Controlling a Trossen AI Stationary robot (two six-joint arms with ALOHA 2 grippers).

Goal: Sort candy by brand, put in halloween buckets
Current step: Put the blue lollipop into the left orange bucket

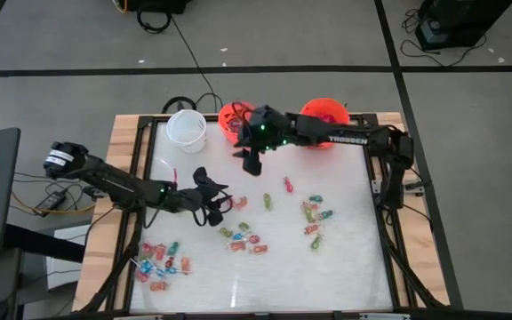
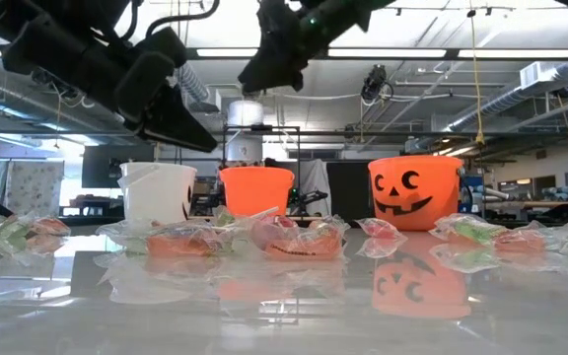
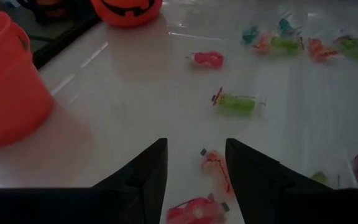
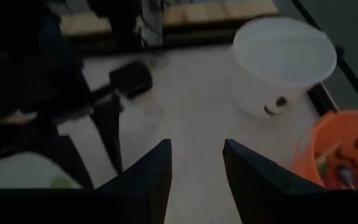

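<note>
Left tool (image 1: pixel 213 203): fingers (image 3: pixel 145 171) parted, nothing between them. It hovers low over the middle of the tabletop (image 1: pixel 345 267), aimed at a red-orange wrapped piece (image 3: pixel 215 165) lying just ahead of the gap; probably lined up for a pick.

Right tool (image 1: pixel 251 161): fingers (image 4: pixel 148 174) parted, empty. It hangs above the far middle of the tabletop, just near of the small orange bucket (image 1: pixel 234 120) and right of the white bucket (image 1: pixel 187 129). Likely positioned there because that is the drop zone; the small orange bucket already holds a few wrapped pieces, seen in the right wrist view.

Buckets: white, small orange and larger orange bucket (image 1: pixel 324 116) stand in a row along the far edge, the larger one to the right with its black face toward the near side.

Candy: one cluster at the near left corner (image 1: pixel 160 262), a scatter through the middle (image 1: pixel 243 238), another group to the right of centre (image 1: pixel 314 218). A green piece (image 3: pixel 236 102) and a pink-red piece (image 3: pixel 207 60) lie apart, farther out from the left tool.

In the way: the two tools are near each other around the centre, and the right arm spans the far edge above the larger orange bucket, so crossing paths looks like the main hazard.
</note>
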